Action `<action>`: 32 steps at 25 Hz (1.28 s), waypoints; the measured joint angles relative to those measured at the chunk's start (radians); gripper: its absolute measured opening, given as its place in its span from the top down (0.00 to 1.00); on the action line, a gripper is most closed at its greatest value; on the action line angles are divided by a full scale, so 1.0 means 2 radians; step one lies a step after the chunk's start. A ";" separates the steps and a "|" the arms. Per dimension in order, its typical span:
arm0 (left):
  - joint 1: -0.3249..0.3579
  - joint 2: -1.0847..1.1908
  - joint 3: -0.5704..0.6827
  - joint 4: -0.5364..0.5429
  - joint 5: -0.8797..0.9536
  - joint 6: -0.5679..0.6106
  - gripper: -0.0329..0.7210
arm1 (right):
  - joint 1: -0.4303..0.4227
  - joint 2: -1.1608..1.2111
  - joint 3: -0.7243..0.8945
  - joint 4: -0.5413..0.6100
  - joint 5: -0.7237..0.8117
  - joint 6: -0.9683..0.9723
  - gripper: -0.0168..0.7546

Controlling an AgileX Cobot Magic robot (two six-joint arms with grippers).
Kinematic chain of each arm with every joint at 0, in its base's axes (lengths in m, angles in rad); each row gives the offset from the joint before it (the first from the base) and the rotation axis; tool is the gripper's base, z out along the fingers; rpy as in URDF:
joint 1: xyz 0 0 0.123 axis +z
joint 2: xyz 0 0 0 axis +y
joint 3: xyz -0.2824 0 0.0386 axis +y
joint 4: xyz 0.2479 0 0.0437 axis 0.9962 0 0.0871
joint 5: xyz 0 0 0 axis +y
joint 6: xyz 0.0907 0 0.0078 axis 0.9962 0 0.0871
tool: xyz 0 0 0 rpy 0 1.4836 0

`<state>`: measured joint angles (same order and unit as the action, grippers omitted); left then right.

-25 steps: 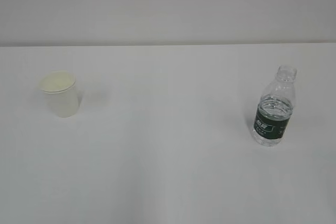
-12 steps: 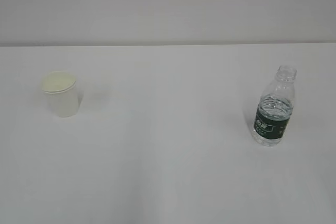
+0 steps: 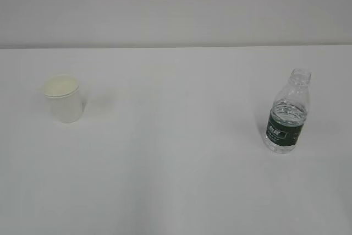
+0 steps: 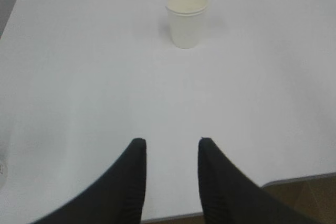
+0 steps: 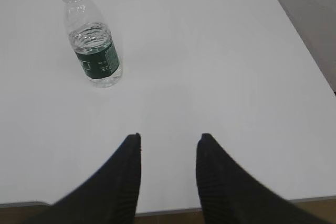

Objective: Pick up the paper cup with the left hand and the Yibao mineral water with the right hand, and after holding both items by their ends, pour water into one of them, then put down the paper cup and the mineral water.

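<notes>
The paper cup (image 3: 64, 98) stands upright at the left of the white table; in the left wrist view it (image 4: 187, 18) stands far ahead of my left gripper (image 4: 170, 141), which is open and empty near the table's front edge. The Yibao mineral water bottle (image 3: 287, 111), uncapped and partly full, stands upright at the right; in the right wrist view it (image 5: 92, 36) is ahead and to the left of my right gripper (image 5: 169, 137), which is open and empty. Neither gripper shows in the exterior view.
The white table (image 3: 176, 163) runs to a pale wall at the back. Its front edge (image 4: 294, 180) and left corner show in the left wrist view, its right edge (image 5: 302, 40) in the right wrist view.
The paper cup has not moved. The bottle has not moved.
</notes>
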<state>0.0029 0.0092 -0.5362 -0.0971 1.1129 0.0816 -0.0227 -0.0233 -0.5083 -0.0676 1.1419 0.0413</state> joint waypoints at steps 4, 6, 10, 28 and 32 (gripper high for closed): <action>0.000 0.000 -0.002 -0.002 -0.025 0.000 0.64 | 0.000 0.000 -0.003 0.012 -0.012 0.000 0.62; 0.000 0.000 -0.008 -0.011 -0.042 0.000 0.64 | 0.000 0.000 -0.006 0.019 -0.043 0.000 0.62; 0.000 0.000 -0.014 -0.024 -0.084 0.000 0.64 | 0.000 0.000 -0.008 0.034 -0.126 0.000 0.62; -0.001 0.092 -0.014 -0.034 -0.266 0.015 0.64 | 0.000 0.071 -0.008 0.044 -0.295 -0.043 0.62; -0.008 0.119 -0.014 -0.034 -0.289 0.016 0.64 | 0.000 0.093 -0.008 0.044 -0.315 -0.063 0.62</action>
<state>-0.0134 0.2463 -0.5638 -0.1649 0.5352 0.1146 -0.0227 0.1624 -0.5248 0.0195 0.5121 -0.0846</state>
